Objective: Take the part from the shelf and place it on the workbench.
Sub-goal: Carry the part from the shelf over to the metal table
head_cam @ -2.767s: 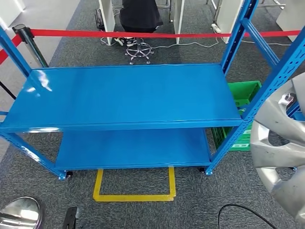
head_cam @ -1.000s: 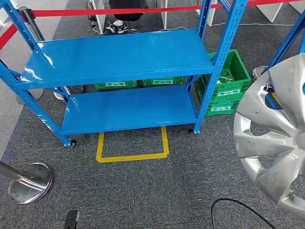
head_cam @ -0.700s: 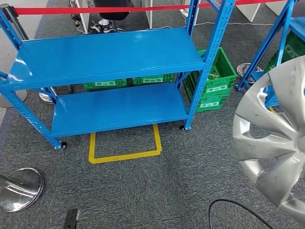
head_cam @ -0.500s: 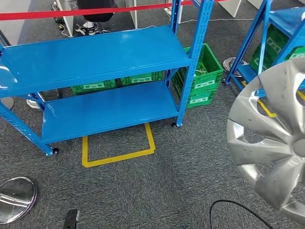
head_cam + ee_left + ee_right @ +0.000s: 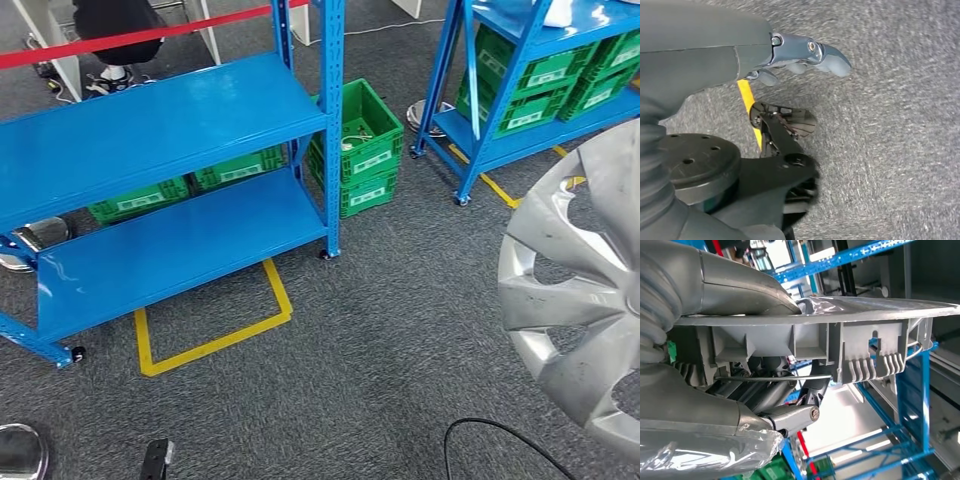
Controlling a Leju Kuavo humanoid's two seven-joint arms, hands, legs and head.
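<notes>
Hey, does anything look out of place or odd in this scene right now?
One thing: a loose black cable loops across the grey carpet just below the silver wheel cover that the right hand holds. It could be a trip hazard. Nothing looks spilled or damaged.

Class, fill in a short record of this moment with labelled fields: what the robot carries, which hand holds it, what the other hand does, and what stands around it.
Carried part: silver hubcap, off the shelf, held upright at the robot's right side
Right robot hand: grips the hubcap's rim, thumb on one face, fingers behind
Left robot hand: hangs over the grey carpet, holds nothing
Nearest shelf: blue, both boards bare
Beside it: green crate on the floor
Floor mark: yellow tape outline
Workbench: cannot tell
</notes>
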